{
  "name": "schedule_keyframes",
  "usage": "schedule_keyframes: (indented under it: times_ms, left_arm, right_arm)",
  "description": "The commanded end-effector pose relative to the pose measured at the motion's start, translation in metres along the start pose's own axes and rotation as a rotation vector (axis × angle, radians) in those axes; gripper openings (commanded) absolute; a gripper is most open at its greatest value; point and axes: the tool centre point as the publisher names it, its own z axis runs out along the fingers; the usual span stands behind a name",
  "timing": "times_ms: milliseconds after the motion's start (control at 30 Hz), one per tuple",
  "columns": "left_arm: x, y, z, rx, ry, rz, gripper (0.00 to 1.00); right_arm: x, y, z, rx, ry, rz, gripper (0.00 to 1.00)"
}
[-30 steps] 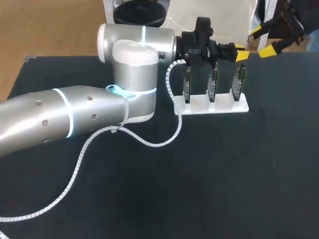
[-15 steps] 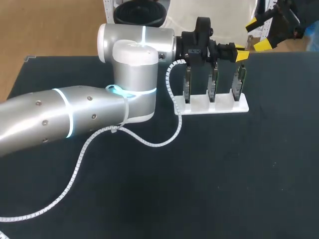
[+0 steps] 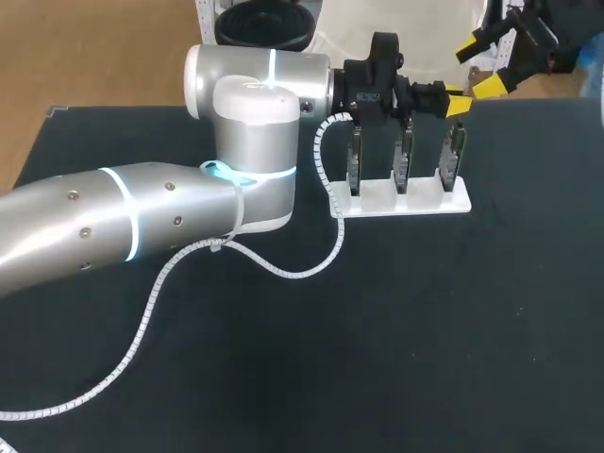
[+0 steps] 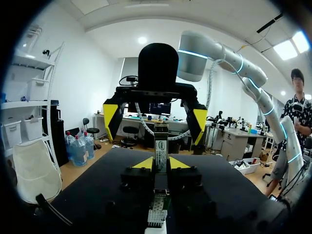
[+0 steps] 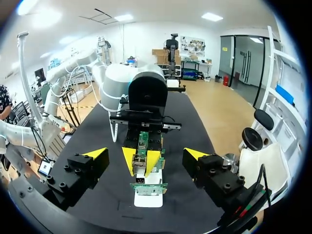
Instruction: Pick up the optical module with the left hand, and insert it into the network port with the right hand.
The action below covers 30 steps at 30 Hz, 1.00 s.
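Handover is calling for squareness: left end effector (image 4: 161,164) is pinching the upright optical module (image 4: 161,145) over the rack (image 3: 415,201). Right end effector (image 3: 493,61), spread, is hovering at one o'clock of the rack and should be straddling the module evenly before closing.

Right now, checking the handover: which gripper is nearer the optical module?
Left. The left gripper is shut on the optical module; the right gripper hangs open beyond it, not touching.
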Motion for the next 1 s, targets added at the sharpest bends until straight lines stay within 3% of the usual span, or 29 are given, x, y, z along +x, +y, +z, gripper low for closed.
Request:
schedule_keyframes:
  times_ms: [33, 267, 333, 367, 1000]
  left_arm:
    - [-0.0003, -0.0016, -0.0004, -0.005, 0.001, 0.0, 0.0]
    - [-0.0003, -0.0016, -0.0004, -0.005, 0.001, 0.0, 0.0]
    - [-0.0003, -0.0016, -0.0004, -0.005, 0.001, 0.0, 0.0]
    - [-0.0003, -0.0016, -0.0004, -0.005, 0.001, 0.0, 0.0]
    - [-0.0003, -0.0016, -0.0004, -0.005, 0.001, 0.0, 0.0]
  right_arm:
    - [0.0002, -0.0021, 0.0003, -0.004, 0.003, 0.003, 1.0]
    - [0.0011, -0.0022, 0.0009, -0.005, 0.007, 0.005, 1.0]
    - [0.0012, -0.0022, 0.0011, -0.004, 0.009, 0.003, 0.04]
    - [0.0012, -0.0019, 0.0013, -0.005, 0.009, -0.003, 0.0]
    - [0.002, 0.0004, 0.0038, -0.008, 0.014, -0.009, 0.0]
